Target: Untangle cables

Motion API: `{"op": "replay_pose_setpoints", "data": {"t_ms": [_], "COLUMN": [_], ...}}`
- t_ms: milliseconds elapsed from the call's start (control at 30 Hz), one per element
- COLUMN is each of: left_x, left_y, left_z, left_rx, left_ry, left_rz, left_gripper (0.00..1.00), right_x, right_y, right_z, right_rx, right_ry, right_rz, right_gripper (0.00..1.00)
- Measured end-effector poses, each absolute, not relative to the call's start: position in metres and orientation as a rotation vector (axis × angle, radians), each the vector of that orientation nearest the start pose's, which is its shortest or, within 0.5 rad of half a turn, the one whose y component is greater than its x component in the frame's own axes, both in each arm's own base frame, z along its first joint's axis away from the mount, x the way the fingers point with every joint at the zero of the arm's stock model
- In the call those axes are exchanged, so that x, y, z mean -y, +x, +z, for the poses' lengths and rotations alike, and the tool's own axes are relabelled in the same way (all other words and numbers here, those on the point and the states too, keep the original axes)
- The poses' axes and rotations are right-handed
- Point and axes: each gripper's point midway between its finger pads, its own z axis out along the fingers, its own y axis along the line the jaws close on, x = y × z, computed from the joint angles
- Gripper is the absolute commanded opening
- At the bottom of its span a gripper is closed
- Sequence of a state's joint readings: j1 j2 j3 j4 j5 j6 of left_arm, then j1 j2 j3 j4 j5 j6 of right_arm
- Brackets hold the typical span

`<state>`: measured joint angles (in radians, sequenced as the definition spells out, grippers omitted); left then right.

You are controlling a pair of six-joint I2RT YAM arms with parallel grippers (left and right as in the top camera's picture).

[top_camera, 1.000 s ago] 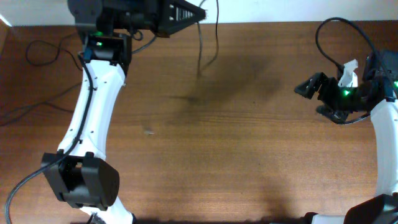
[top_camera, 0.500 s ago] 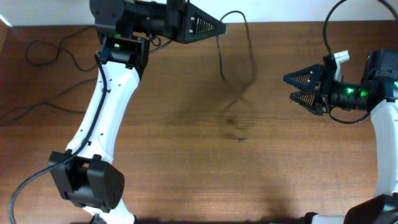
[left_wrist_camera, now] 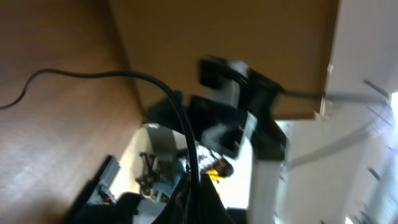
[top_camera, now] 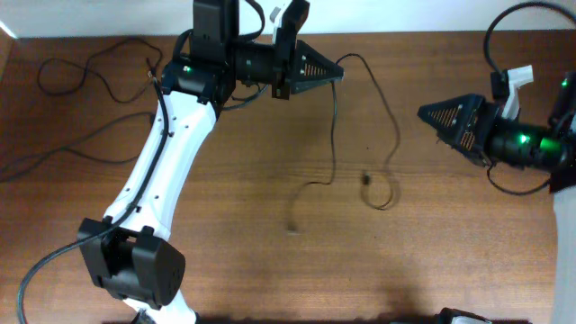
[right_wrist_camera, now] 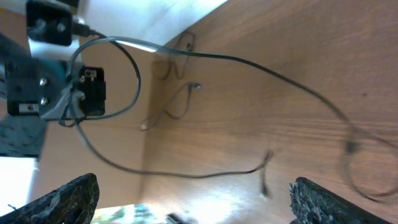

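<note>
**Left wrist view:** motion blur throughout. The left pincer [left_wrist_camera: 196, 202] is cropped by the lower edge, and the spot where the cables [left_wrist_camera: 112, 74] enter it is an indistinct dark mass.

**Right wrist view:** the fingers [right_wrist_camera: 65, 199] of the right pincer [right_wrist_camera: 193, 186] are cropped below.

**Overhead view:** the plug ends [top_camera: 367, 180] are too small to identify, and the right arm [top_camera: 565, 207] is cut by the frame edge.

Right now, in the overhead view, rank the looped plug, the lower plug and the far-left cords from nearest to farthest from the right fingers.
1. Looped plug: centre-right of the table, down and to the left of the right fingers.
2. Lower plug: mid-table, further left and lower.
3. Far-left cords: by the table's left edge, beyond the left arm.
</note>
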<state>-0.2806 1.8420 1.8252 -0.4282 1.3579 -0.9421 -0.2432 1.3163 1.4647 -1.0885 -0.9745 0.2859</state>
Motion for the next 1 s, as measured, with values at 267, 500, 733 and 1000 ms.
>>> {"op": "replay_pose_setpoints", "data": {"t_ms": [267, 500, 733, 1000], "left_x": [0.313, 0.332, 0.33, 0.329], "left_y": [0.359, 0.326, 0.318, 0.315], "left_z": [0.368, 0.374, 0.379, 0.381], "left_rx": [-2.222, -2.228, -2.286, -2.401], "left_ry": [0.453, 0.588, 0.55, 0.411], "left_rz": [-1.983, -2.1, -2.199, -2.279], "left_gripper": [0.0, 0.0, 0.0, 0.0], "right_x": [-0.096, -0.081, -0.066, -0.084], "right_y": [0.31, 0.33, 0.336, 0.349], "right_z": [0.339, 0.322, 0.314, 0.322], "right_rx": [-2.287, -2.289, -2.236, -2.106], "right_ry": [0.134, -0.029, -0.361, -0.614], "right_rz": [1.181, 0.886, 0.587, 0.49], "right_gripper": [0.98, 0.99, 0.96, 0.88]}}
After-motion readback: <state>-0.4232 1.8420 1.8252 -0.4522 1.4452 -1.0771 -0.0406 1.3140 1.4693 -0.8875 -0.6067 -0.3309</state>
